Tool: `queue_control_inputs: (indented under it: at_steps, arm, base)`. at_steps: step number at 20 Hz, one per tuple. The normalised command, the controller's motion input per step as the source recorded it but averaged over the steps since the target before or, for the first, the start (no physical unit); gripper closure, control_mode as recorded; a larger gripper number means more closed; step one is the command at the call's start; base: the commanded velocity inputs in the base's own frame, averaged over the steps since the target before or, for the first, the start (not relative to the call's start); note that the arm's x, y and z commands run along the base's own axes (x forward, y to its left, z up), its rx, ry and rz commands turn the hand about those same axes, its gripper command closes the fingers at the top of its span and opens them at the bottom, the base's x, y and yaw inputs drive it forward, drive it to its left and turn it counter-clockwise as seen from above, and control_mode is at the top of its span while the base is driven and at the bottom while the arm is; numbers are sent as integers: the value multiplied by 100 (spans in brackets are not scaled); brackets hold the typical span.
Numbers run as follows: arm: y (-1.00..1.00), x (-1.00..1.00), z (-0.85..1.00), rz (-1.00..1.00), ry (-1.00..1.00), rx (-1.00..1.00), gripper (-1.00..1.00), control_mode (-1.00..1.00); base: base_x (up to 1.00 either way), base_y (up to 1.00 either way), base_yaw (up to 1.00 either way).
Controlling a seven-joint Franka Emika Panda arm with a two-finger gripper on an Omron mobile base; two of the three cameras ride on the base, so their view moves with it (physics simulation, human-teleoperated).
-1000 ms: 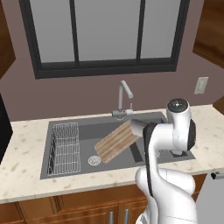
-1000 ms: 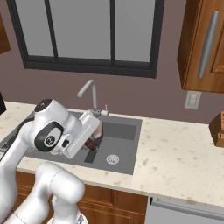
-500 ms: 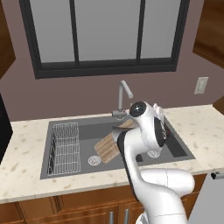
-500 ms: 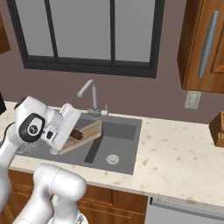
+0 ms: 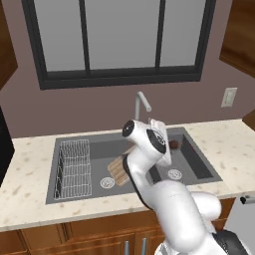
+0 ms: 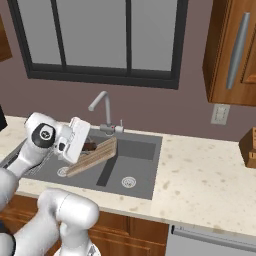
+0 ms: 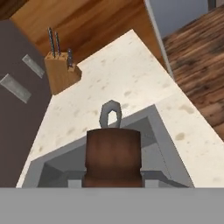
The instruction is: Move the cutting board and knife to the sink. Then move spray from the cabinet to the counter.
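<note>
Fingers of our gripper (image 6: 89, 146) clamp the knife's handle near the cutting board (image 6: 93, 156), which we see left of centre in the right base view, tilted in the sink (image 6: 138, 150). In the left base view, the board's lower end pokes out at centre frame beside our arm. Near the bottom centre of the hand view, the knife's handle fills the middle, with the counter (image 7: 109, 83) and a knife block (image 7: 61, 72) at upper left.
</note>
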Motion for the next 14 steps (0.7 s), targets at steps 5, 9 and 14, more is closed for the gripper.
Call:
queue_control_inputs:
  at_steps: [5,9,14]
  arm:
    - [27,73,-11,0,23,-18,100,-100]
    - [21,63,-14,0,18,-12,100,-100]
    - [11,47,-16,0,12,-5,100,-100]
  base:
    - [0,0,0]
    - [0,0,0]
    - [0,0,0]
